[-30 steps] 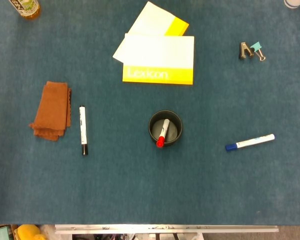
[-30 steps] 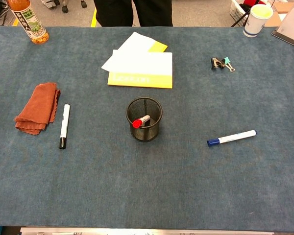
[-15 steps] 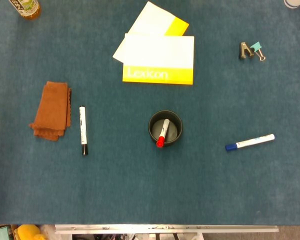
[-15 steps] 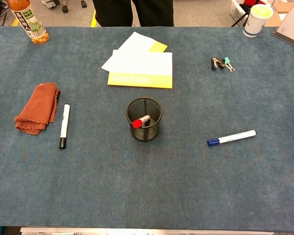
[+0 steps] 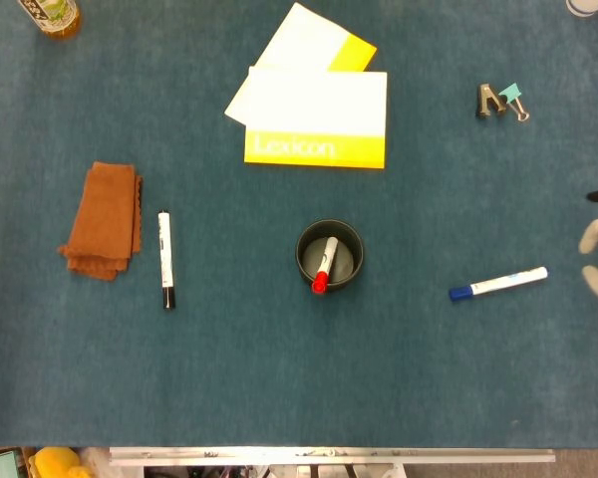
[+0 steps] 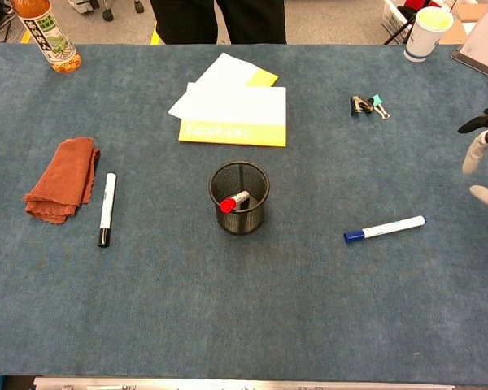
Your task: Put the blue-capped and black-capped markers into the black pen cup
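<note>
**Right hand at the table edge, both markers waiting**

I see the table [image 6: 252,309] laid out wide, so each marker sits on its own arm's side. The cup [image 6: 239,197] stands in the middle, within either arm's range, with a red-capped marker [image 6: 234,200] inside. My right hand [image 6: 484,154] shows only fingertips at the right edge, spread and empty, near the blue-capped marker [image 6: 384,228]. The black-capped marker [image 6: 106,209] lies beside the cloth [image 6: 61,178]. The sliver at the head view's left edge may be my left hand; I cannot tell.
</note>
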Controlling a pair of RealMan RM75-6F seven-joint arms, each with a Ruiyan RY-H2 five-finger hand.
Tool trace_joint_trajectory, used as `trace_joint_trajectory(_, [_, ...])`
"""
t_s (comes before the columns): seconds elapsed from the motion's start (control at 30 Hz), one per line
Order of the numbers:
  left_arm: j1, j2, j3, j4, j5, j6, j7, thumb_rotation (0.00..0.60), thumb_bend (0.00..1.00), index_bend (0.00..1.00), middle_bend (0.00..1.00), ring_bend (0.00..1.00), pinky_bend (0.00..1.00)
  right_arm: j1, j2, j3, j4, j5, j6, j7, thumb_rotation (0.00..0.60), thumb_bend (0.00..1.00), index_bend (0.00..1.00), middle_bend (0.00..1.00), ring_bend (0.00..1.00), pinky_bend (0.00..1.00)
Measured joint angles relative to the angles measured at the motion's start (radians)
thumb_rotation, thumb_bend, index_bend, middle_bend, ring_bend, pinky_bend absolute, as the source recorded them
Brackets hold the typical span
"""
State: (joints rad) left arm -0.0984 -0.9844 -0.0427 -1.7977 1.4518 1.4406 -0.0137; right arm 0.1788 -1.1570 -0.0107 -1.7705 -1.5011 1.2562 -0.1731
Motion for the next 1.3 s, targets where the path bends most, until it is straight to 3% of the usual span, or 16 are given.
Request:
trace_joint_trajectory(0.3, [0.006,0.003,0.006,0.008,-0.001,0.000,-0.009,0.600,0.31,0.27,0.04,0.00,0.01,0.056,-0.076,-0.010,0.007,0.022,-0.102,-0.145,0.600,0.24,0.52,0.23,0.07,0.07])
trace_joint_trajectory(0.8, [0.008,0.012,0.009,0.005,0.008,0.000,-0.018,0.600,0.31,0.27,0.04,0.00,0.01,0.116,-0.210,-0.030,0.072,0.052,-0.181,-0.354,0.600,0.24,0.52,0.23,0.07,0.07])
trace_joint_trajectory(1.3, [0.016,0.020,0.013,0.010,0.009,0.004,-0.033,0.600,0.31,0.27,0.04,0.00,0.01,0.163,-0.292,-0.036,0.131,0.083,-0.221,-0.447,0.600,0.24,0.52,0.20,0.06,0.07])
